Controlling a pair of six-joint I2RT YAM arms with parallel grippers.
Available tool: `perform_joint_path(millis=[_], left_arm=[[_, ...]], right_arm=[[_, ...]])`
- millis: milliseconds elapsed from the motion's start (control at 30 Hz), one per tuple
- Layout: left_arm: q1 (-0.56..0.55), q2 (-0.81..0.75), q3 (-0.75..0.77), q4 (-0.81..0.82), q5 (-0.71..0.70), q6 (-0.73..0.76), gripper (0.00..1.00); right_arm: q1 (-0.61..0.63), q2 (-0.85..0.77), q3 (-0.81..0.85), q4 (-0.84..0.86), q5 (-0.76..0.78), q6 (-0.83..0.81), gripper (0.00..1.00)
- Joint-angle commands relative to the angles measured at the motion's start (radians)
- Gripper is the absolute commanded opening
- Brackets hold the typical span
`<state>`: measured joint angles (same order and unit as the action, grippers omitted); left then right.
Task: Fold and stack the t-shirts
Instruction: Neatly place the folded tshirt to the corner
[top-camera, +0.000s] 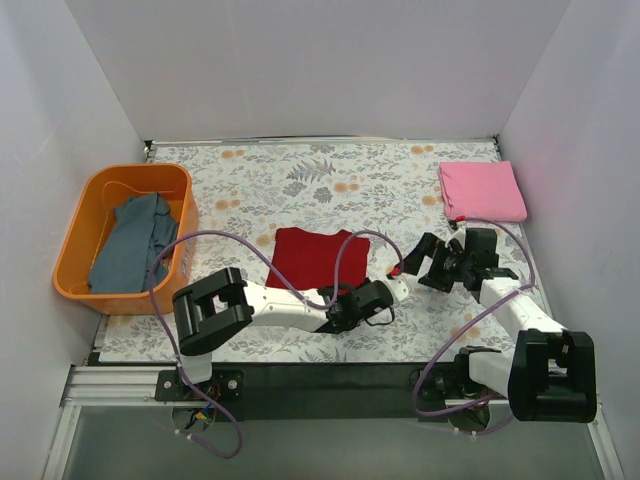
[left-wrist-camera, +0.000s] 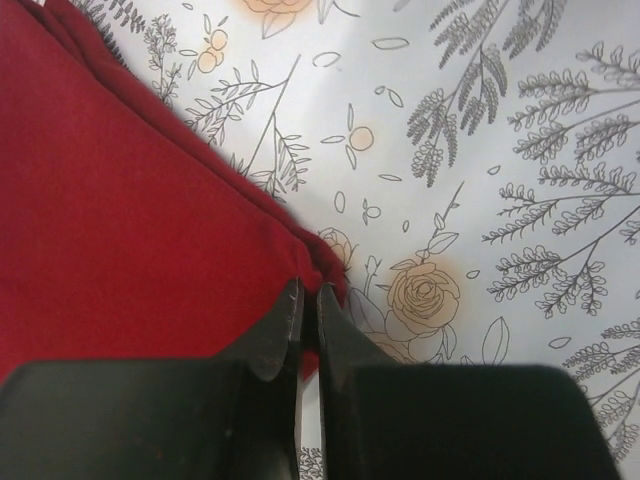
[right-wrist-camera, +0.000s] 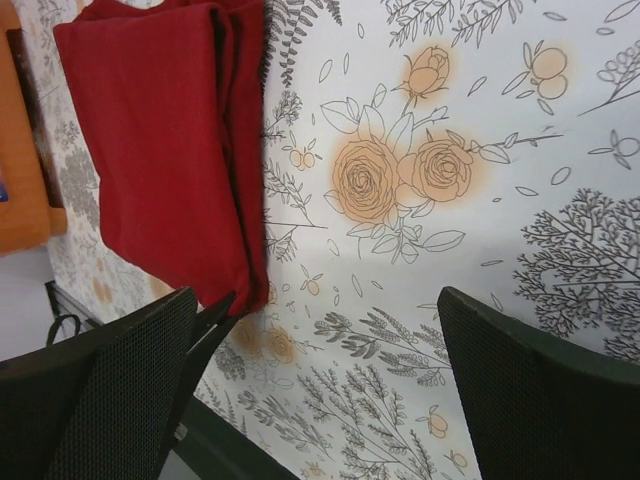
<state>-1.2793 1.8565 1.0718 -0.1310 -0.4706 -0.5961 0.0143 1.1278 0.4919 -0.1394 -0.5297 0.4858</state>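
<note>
Dark red t-shirt (top-camera: 315, 258) lies folded at centre frame on the floral tablecloth (top-camera: 300, 180). Left gripper (left-wrist-camera: 308, 292): jaws together at the shirt's lower-right corner; a pinch on cloth cannot be confirmed. Right gripper (right-wrist-camera: 318, 300): jaws wide apart, right of the shirt. Pink t-shirt (top-camera: 482, 190): folded, upper right. Grey-blue t-shirt (top-camera: 130, 243): inside the orange basket (top-camera: 78, 228), left.

No legible text or labels
</note>
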Motion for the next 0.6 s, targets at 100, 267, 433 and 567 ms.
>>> perform_joint_path(millis=[100, 267, 433, 567], left_arm=[[0.092, -0.174, -0.029, 0.05, 0.158, -0.157, 0.0], [0.127, -0.232, -0.064, 0.087, 0.225, -0.208, 0.0], [0.133, -0.264, -0.09, 0.109, 0.25, -0.235, 0.0], [0.132, -0.275, -0.092, 0.125, 0.259, -0.261, 0.0]], right_arm=[[0.076, 0.102, -0.076, 0.283, -0.073, 0.173, 0.93], [0.196, 0.252, -0.056, 0.441, -0.043, 0.253, 0.92], [0.295, 0.391, -0.003, 0.558, -0.018, 0.333, 0.91], [0.381, 0.57, 0.115, 0.581, -0.056, 0.352, 0.83]])
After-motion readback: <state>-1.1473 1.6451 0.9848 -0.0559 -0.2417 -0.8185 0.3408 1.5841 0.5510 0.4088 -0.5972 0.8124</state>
